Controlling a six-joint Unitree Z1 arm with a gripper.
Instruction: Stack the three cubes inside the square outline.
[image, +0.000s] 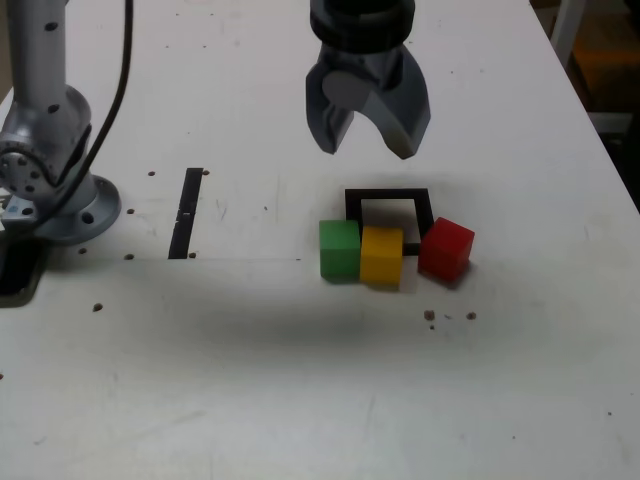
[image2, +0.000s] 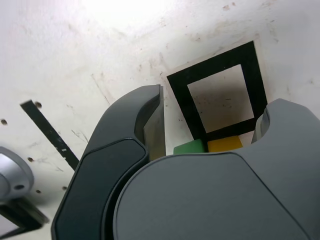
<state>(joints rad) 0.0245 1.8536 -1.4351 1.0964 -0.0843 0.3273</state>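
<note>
Three cubes stand in a row on the near edge of the square outline: green cube, yellow cube, red cube. The gripper hangs above the outline, fingers spread apart, holding nothing.

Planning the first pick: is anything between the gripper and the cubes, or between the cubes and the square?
Nothing visible. The open gripper hangs empty above the square outline, with only bare table below. The green cube, yellow cube and red cube sit along the outline's near edge, its white inside empty.
</note>
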